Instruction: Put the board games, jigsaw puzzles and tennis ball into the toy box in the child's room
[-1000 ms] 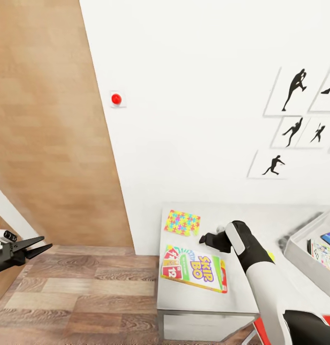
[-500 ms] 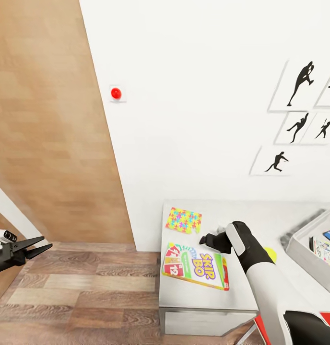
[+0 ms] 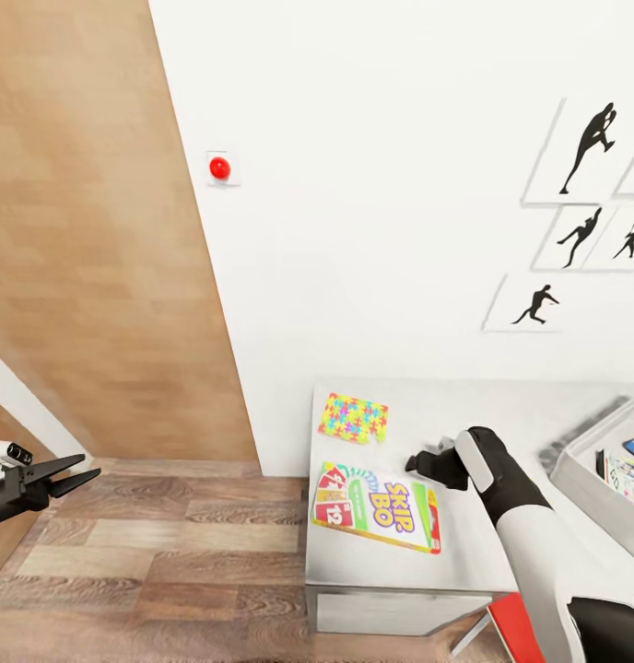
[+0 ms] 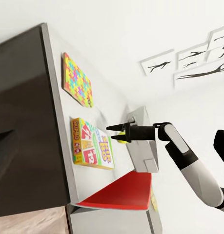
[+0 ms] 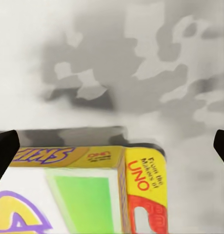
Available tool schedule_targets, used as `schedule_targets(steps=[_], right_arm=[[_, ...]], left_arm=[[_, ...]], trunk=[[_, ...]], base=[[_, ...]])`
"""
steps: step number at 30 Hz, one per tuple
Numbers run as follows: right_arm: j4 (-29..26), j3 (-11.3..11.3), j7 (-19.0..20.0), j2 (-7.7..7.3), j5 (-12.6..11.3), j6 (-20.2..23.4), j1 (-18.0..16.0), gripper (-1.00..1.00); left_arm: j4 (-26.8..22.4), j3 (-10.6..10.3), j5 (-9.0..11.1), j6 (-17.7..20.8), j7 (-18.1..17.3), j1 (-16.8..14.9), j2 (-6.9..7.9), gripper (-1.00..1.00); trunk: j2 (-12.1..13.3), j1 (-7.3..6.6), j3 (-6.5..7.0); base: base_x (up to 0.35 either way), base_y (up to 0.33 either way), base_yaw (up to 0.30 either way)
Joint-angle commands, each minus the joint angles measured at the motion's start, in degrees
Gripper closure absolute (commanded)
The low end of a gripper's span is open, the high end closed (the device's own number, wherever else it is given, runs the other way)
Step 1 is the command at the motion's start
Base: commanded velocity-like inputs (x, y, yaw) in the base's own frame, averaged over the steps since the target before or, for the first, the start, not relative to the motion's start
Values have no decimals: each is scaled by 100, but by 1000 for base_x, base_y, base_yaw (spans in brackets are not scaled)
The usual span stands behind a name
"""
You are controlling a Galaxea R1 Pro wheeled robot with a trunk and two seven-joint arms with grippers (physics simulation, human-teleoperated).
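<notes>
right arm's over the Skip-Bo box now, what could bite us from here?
1. The Skip-Bo box lies flat on the table, so the open right gripper may only shove it rather than catch an edge.
2. The box sits near the table's front edge; a push that way could drop it on the floor.
3. The jigsaw puzzle lies just beyond, apart from the box; an overshoot could nudge it.

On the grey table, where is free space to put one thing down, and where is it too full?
Bare table runs along the near edge, in front of the Skip-Bo box. More lies behind the right gripper, toward the wall. It is crowded between the jigsaw puzzle and the Skip-Bo box, and around the toy box.
</notes>
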Motion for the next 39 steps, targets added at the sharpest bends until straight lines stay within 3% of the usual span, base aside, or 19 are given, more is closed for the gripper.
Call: schedule_targets(steps=[1, 39], right_arm=[[-5, -5, -51, -4, -64, 19, -4, -100], [-5, 18, -28, 5, -81, 86, 5, -100]], left_arm=[[-1, -3, -1, 61, -21, -2, 2, -100], [-1, -3, 0, 61, -21, -1, 2, -100]], trunk=[[-12, 3, -20], [-12, 3, -51]], base=[[0, 0, 0], [-5, 49, 0]])
